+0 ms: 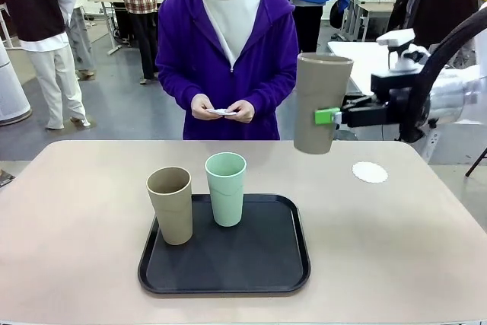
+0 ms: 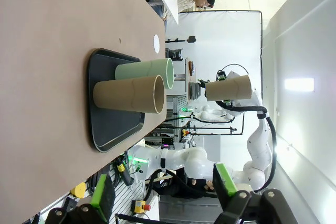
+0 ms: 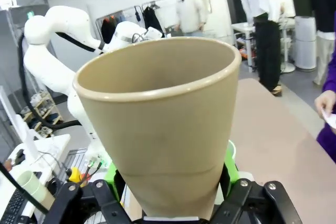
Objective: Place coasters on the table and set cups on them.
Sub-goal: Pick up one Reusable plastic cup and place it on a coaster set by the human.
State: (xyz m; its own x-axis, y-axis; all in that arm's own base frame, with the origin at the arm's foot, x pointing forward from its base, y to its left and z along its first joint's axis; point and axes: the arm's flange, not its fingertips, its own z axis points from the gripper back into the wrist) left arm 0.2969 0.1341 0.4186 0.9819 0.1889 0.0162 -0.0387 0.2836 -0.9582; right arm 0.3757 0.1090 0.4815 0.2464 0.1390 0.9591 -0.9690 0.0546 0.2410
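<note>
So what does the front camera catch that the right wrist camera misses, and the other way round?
Front: a black rounded tray carrying a tan-brown tapered tumbler and a mint green tumbler, plus a white lacy paper doily lying flat towards the right arm's side. Right wrist: the white left arm behind the cup, and a close look at the cup's rim. Shared: the raised tan-brown tumbler clamped in the right gripper, the beige-pink tabletop, and the person's hand.

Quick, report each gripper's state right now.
Left gripper: open, holding nothing.
Right gripper: shut on the tan cup.
</note>
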